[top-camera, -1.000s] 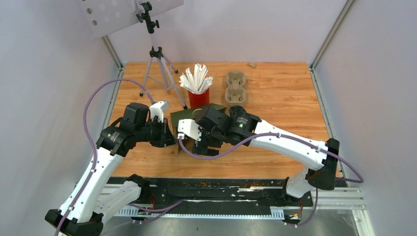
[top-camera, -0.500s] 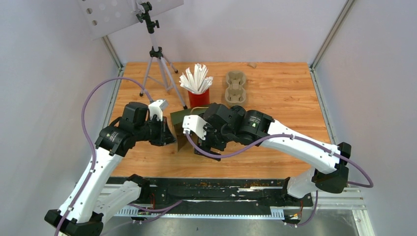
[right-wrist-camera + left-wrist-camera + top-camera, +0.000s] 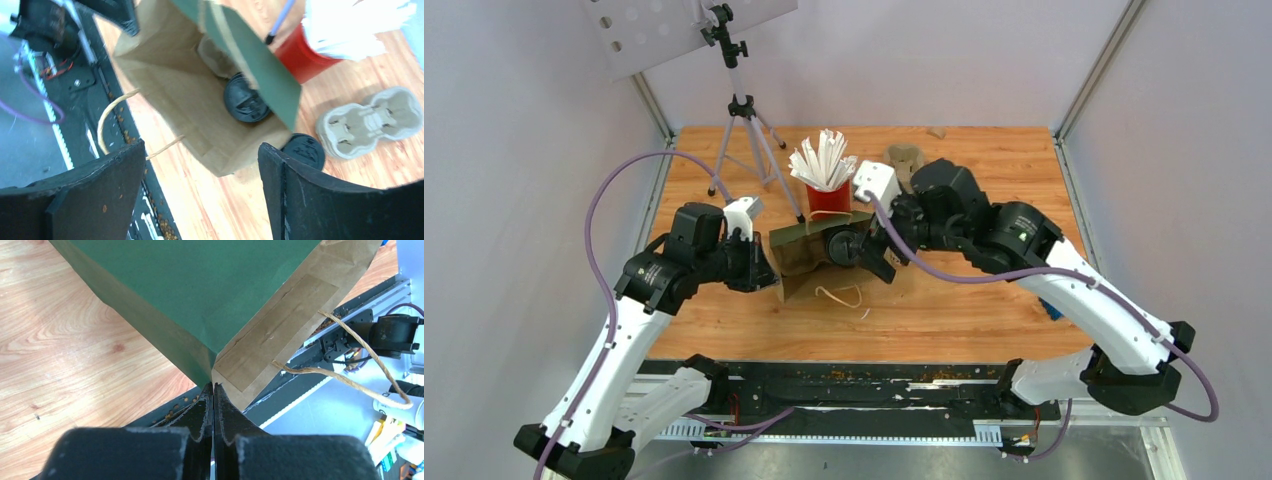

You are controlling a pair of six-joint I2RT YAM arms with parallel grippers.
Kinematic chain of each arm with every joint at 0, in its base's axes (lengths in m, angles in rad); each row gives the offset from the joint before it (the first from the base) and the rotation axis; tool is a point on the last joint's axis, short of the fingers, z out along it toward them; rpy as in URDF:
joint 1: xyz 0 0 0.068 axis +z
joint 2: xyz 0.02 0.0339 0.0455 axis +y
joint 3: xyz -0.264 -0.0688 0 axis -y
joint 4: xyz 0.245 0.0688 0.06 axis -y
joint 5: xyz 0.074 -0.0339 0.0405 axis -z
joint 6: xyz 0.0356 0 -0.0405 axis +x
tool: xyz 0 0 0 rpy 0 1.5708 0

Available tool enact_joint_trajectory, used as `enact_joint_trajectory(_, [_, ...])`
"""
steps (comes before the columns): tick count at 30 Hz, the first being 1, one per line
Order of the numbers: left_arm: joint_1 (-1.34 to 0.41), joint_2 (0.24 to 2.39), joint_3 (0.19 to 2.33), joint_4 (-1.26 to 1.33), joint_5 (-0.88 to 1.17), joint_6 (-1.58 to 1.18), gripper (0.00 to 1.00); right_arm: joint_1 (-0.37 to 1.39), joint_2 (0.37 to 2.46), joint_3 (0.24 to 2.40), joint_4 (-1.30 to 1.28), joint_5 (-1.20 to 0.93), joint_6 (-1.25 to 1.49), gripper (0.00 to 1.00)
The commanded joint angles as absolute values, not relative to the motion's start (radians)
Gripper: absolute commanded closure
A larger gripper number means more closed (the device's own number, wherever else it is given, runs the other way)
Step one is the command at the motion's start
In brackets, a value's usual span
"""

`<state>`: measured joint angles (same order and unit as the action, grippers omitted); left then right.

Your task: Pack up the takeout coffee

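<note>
Paper bag (image 3: 822,270) pinched, one coffee inside.
Your left gripper (image 3: 214,390) is clenched on the bag's creased green-and-kraft corner; your right gripper (image 3: 200,150) hangs spread wide and empty. One round black-lidded cup (image 3: 246,101) sits inside the bag, the other cup (image 3: 303,149) just outside it, beside a moulded pulp tray (image 3: 367,122).

two black-lidded cups (image 3: 246,101) (image 3: 303,150); one paper bag (image 3: 175,95); one red cup of straws (image 3: 829,200); two pulp trays (image 3: 370,122); one tripod (image 3: 744,130)
</note>
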<state>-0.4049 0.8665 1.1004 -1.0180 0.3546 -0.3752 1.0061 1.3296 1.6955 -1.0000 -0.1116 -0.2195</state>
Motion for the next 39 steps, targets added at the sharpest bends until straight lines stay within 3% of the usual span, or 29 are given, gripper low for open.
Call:
enact_joint_trajectory(1, [-0.402,0.871,1.158,-1.017,0.331,-0.351,1.00,0.907,1.301,1.727,-0.897,-0.090,-0.133,0.18])
enact_joint_trajectory(6, [-0.403,0.870,1.159,-1.026,0.326,-0.343,1.00,0.730,1.306,1.663,-0.832,-0.034,-0.095,0.17])
enact_joint_trajectory(14, [-0.402,0.864,1.178,-1.076,0.295,-0.281,1.00,0.562,1.302,1.356,-0.547,0.077,-0.140,0.00])
enact_joint_trajectory(25, [-0.402,0.890,1.204,-1.097,0.304,-0.267,1.00,0.534,1.298,1.068,-0.276,-0.029,-0.160,0.04])
enact_joint_trajectory(39, [-0.402,0.891,1.216,-1.101,0.311,-0.272,1.00,0.529,1.409,1.063,-0.290,-0.030,-0.119,0.06])
